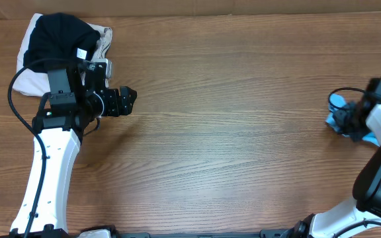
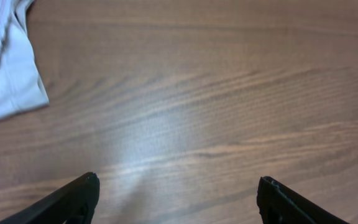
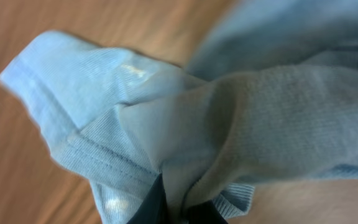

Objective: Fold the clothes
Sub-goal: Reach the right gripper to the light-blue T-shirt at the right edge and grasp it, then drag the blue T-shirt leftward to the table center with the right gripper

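Overhead, the sky-blue T-shirt (image 1: 337, 101) lies bunched at the surface's (image 1: 243, 132) far right, with a black garment (image 1: 58, 36) far left. Left wrist: my left jaws hang released over bare wood near pale cloth (image 2: 8, 74). Right wrist: my right jaws are clenched on a blue fold. I'd lift slowly and drag it to the centre.

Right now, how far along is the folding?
Done: a small stack at far left looks roughly folded; the black garment lies on a pale garment. In hand: right gripper pinches the sky-blue shirt; left gripper open, empty. Left: spreading and folding the clothes at right.
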Controlling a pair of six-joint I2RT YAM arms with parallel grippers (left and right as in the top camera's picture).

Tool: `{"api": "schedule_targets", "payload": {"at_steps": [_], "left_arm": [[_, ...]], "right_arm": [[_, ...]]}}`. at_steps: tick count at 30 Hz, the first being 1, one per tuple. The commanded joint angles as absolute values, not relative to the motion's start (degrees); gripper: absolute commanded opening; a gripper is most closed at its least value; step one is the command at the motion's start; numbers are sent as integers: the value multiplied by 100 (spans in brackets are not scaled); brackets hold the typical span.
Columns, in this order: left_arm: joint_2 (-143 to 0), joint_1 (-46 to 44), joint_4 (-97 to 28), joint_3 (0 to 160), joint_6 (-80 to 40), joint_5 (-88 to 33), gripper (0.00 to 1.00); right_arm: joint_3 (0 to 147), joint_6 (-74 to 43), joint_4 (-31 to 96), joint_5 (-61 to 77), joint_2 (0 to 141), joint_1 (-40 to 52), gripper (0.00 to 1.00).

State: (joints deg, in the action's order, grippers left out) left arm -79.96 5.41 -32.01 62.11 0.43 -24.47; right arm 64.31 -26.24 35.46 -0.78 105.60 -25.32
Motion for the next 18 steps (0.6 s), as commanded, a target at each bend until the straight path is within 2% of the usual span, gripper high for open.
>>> {"api": "schedule_targets", "payload": {"at_steps": [1,11,18], "left_arm": [[-8005,513,-2908,6357,45,-2620,83],[-7959,655,-2523,6816,-47,-2482,87],[-7959,1096,-2550,7026,-346,-2248,89]], "right_arm": [[6646,-2412,3511,945,10589,-1966,4],[7550,-2263,3885,1811,10589,764,4],[8187,-2268,3992,2021,10589,2816,4]]}}
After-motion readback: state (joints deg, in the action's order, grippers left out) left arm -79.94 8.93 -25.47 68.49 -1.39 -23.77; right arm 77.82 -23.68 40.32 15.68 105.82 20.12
